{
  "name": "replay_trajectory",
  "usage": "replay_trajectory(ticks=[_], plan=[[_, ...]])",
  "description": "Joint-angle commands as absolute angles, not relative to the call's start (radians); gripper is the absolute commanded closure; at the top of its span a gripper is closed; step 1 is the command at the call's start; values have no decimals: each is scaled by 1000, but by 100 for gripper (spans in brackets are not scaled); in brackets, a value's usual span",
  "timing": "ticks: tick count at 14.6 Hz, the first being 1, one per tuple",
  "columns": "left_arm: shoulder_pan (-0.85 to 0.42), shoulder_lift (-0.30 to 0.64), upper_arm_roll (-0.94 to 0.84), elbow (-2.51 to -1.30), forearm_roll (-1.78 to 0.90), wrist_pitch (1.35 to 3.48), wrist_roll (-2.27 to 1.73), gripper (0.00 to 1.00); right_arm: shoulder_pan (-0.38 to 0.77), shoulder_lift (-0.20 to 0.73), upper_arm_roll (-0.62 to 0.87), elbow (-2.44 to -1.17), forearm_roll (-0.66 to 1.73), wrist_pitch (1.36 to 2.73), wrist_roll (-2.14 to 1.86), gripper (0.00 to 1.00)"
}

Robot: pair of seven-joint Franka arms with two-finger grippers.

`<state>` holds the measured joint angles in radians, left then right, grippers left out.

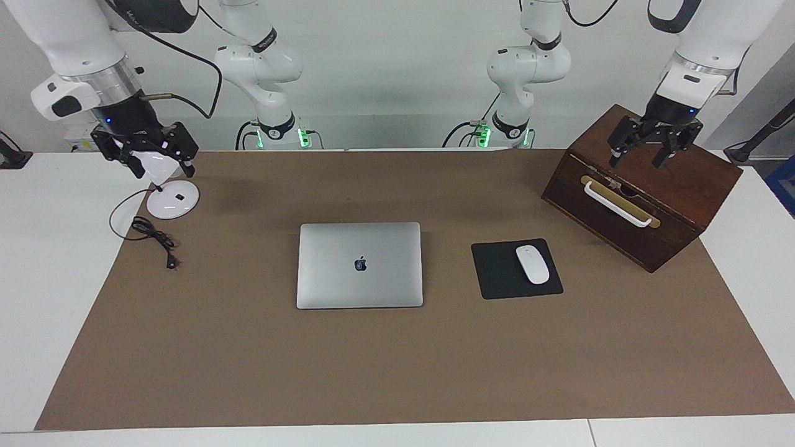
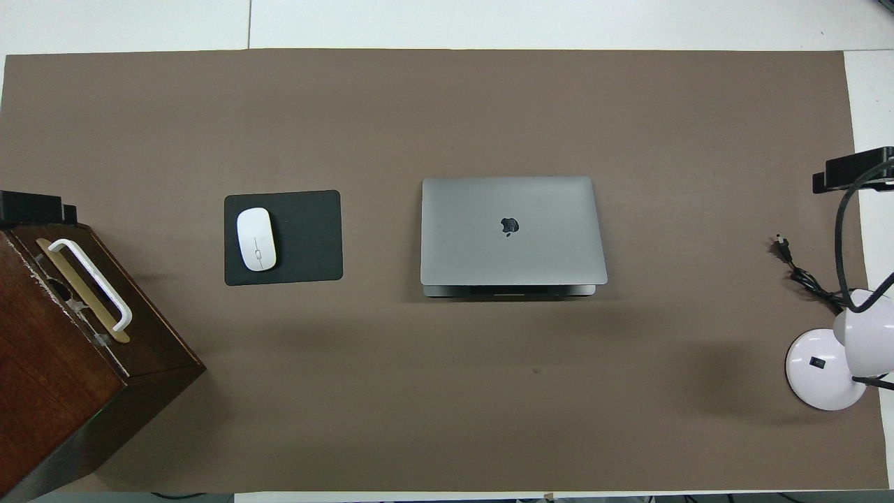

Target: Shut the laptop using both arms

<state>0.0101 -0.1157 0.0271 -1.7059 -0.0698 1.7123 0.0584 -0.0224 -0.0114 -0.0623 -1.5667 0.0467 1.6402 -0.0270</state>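
The silver-grey laptop (image 1: 359,265) lies in the middle of the brown mat with its lid partly open and the dark apple logo facing up. In the overhead view (image 2: 512,229) a thin strip of its base shows under the lid's edge nearer the robots. My left gripper (image 1: 636,162) hangs open and empty over the wooden box, away from the laptop. My right gripper (image 1: 160,169) hangs open over the white desk lamp at the right arm's end. Neither gripper touches the laptop. Only the tips of the left gripper (image 2: 35,207) and the right gripper (image 2: 852,175) show in the overhead view.
A black mouse pad (image 1: 497,276) with a white mouse (image 1: 532,264) lies beside the laptop toward the left arm's end. A dark wooden box (image 1: 646,205) with a white handle stands at that end. A white desk lamp (image 1: 172,199) and its black cord (image 1: 155,239) are at the right arm's end.
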Motion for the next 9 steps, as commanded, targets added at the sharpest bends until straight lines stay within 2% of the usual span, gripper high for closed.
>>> replay_trajectory(ticks=[1, 9], plan=[[20, -48, 18, -1626, -54, 1638, 48, 0, -35, -34, -54, -1594, 46, 1640, -57, 0], [6, -12, 15, -1634, -34, 1654, 48, 0, -38, -34, -54, -1591, 46, 1652, -77, 0]])
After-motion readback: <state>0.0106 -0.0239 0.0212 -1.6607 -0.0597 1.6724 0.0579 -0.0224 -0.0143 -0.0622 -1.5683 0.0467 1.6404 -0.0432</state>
